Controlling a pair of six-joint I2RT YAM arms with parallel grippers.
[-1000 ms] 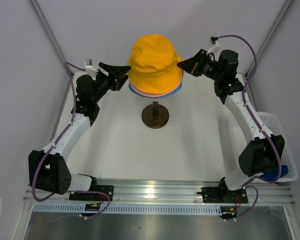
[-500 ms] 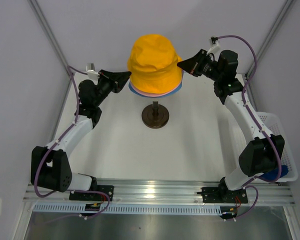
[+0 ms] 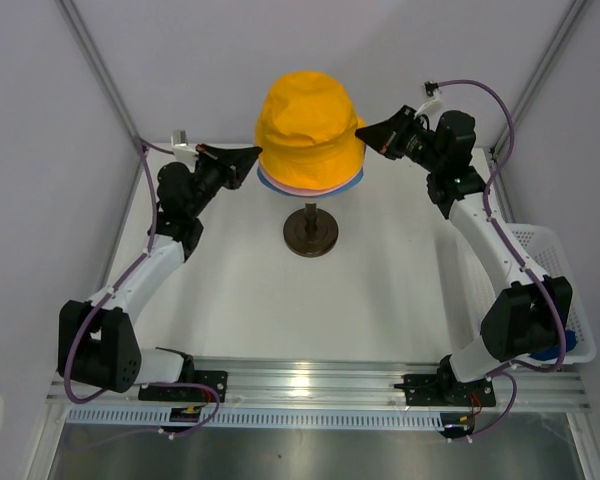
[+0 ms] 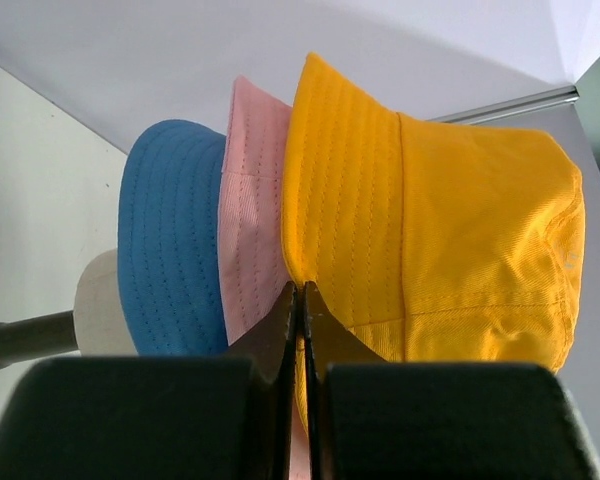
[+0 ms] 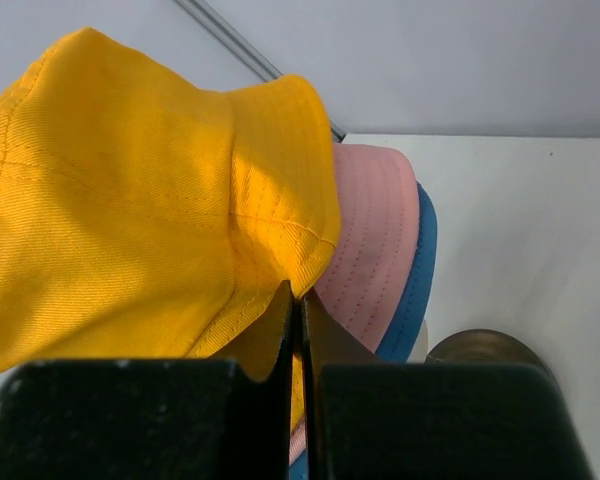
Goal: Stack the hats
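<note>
At the table's (image 3: 240,290) 12 o'clock, the yellow hat (image 3: 308,125) covers most of the pink hat (image 4: 255,200) and blue hat (image 4: 170,230). The head form (image 4: 98,310) barely peeks out. At its 9 o'clock the left claw (image 3: 257,153), and at 3 the right claw (image 3: 358,128), pinch its brim tight.

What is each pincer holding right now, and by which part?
The left pincer and the right pincer each pinch the yellow-orange hat by its brim edge, on opposite sides.
</note>
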